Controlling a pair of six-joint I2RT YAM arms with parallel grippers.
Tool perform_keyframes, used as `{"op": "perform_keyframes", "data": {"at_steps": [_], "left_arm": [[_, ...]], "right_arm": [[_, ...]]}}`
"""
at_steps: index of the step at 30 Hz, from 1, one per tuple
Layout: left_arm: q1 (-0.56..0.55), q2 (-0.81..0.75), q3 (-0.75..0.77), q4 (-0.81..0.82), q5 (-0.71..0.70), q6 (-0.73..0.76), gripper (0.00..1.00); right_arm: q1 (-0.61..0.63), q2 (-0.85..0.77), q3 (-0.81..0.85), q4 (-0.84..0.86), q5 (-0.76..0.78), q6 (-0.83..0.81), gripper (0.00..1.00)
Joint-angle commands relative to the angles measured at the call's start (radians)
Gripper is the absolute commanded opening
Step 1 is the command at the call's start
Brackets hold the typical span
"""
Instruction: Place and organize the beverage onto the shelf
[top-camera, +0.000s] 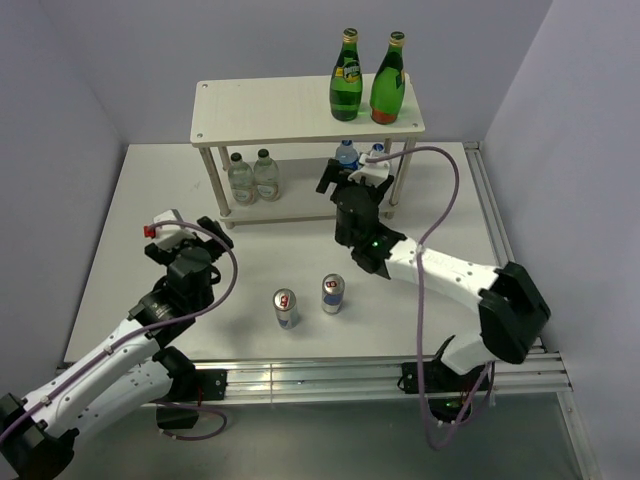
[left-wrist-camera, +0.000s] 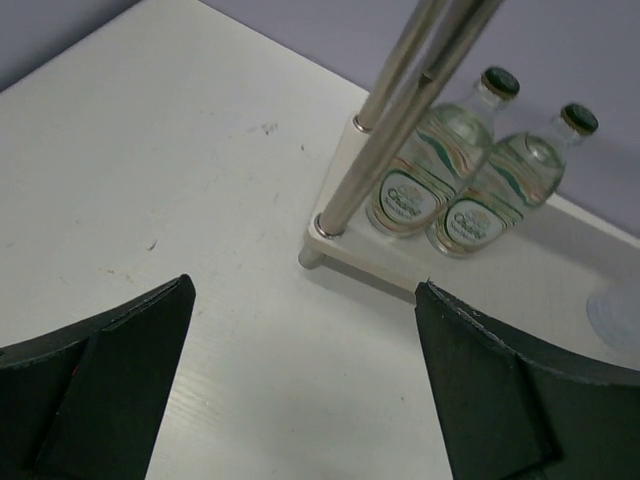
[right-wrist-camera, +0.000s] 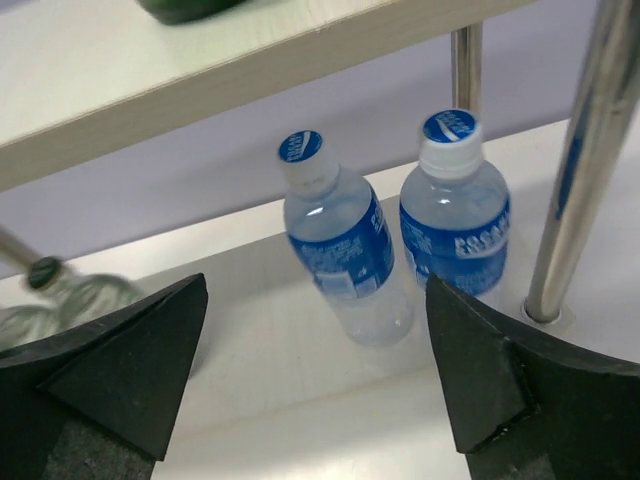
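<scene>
The shelf (top-camera: 270, 110) stands at the far side of the table (top-camera: 150, 200). On its top board, toward the right end, two green glass bottles (top-camera: 346, 75) stand upright just beside each other. On the lower board, two blue-labelled water bottles (right-wrist-camera: 455, 215) sit near a metal leg (right-wrist-camera: 580, 170) at the right end. Both are upright; they are close, but I cannot tell whether they touch. At the left end of the lower board, two clear glass bottles (left-wrist-camera: 470, 215) with dark caps stand side by side. Two slim cans (top-camera: 286, 308) stand upright on the table, well in front of the shelf, near each other but apart. The right hand (right-wrist-camera: 315, 300) hovers just in front of the water bottles, its fingers wide apart with nothing between them. The left hand (left-wrist-camera: 305, 300) hangs over the table near the shelf's left front corner, fingers likewise spread and empty
</scene>
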Motion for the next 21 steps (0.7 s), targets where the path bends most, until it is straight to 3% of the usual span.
{"op": "perform_keyframes", "data": {"at_steps": [1,6,10,15,21], "left_arm": [[-0.001,0.026,0.043,0.029,0.135,0.04,0.99],[-0.029,0.051,0.035,0.062,0.41,0.062,0.99],[-0.142,0.057,0.022,0.049,0.49,0.077,0.99],[-0.329,0.058,0.011,0.009,0.461,0.065,0.99],[-0.559,0.14,0.035,-0.117,0.275,-0.033,0.99]], "right_arm": [[0.084,-0.147,-0.047,-0.008,0.074,0.007,0.98],[0.184,-0.352,-0.108,-0.251,0.114,0.142,0.98],[0.317,-0.503,-0.25,-0.403,0.146,0.248,0.99],[0.504,-0.606,-0.297,-0.69,0.165,0.421,0.99],[0.71,-0.62,-0.331,-1.067,0.235,0.789,1.0]]}}
